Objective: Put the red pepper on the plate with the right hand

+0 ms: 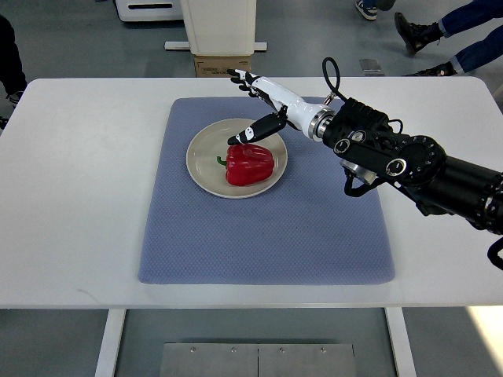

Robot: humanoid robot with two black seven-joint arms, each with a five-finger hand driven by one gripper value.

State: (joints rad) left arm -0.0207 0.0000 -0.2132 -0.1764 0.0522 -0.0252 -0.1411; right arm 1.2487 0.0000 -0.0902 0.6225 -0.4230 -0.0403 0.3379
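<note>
Lying on the beige plate [201, 162], the red pepper [251, 163] sits a little toward the plate's right side, its green stem [222, 162] pointing left across the bare part of the dish. The plate rests on the far half of a blue-grey mat [267, 236], nearer that mat's far edge than its near one, and the mat covers the middle of the white table [78, 196]. The right hand [263, 106] hangs over the plate's far right rim with its fingers spread and holding nothing: the thumb [255, 131] reaches down toward the pepper's top, its dark tip just at the fruit's far edge, though contact cannot be made out from this angle, while the other fingers [245, 82] stretch away toward the table's far edge, clear of the pepper. The white palm joins a black forearm [409, 161] that crosses the mat's far right corner and runs off the right side of the view. Past the table's far edge stand a cardboard box [223, 65] and a white unit [219, 25] on the floor, and a person's shoes and trouser legs [448, 35] show at the upper right.
</note>
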